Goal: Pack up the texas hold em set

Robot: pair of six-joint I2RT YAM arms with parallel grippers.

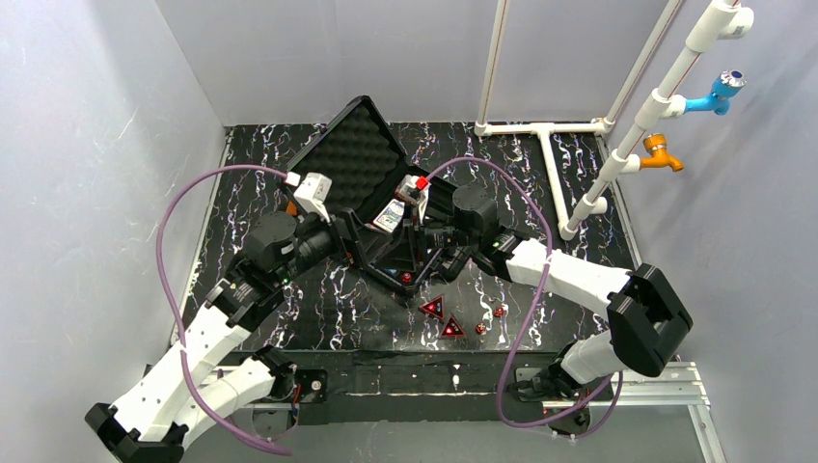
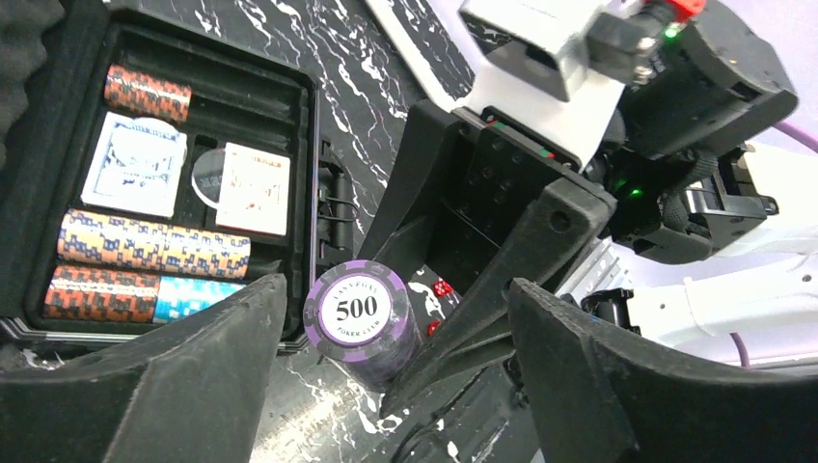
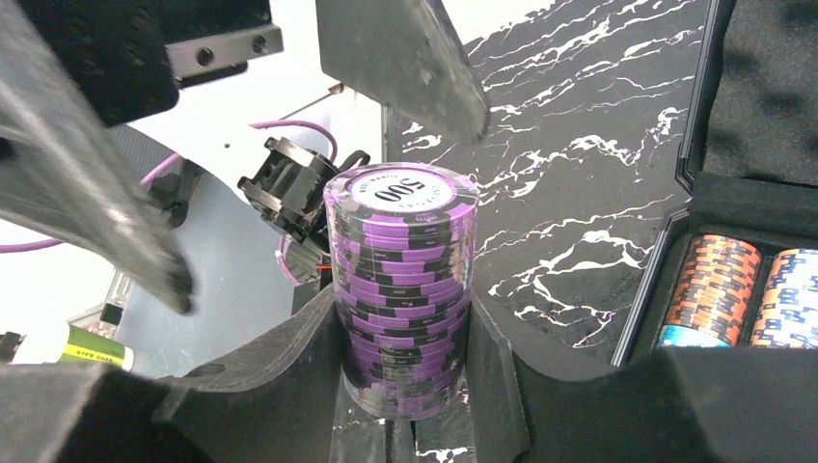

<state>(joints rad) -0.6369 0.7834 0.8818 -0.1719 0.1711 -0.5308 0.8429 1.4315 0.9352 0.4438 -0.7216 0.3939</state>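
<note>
I find the right claw (image 3: 403, 313) clamped on the lower part of the purple roll (image 3: 400, 260), holding it upright with the "500" face on top. The left claw (image 2: 395, 294) stands open, one finger on each side of the roll and touching neither side. The roll is in the air above the open case (image 2: 241, 92). Inside the case are brown rolls (image 2: 154, 243) and two decks (image 2: 135, 164). The markers (image 1: 432, 308) and dice (image 1: 499, 312) lie on the table (image 1: 318, 309).
</note>
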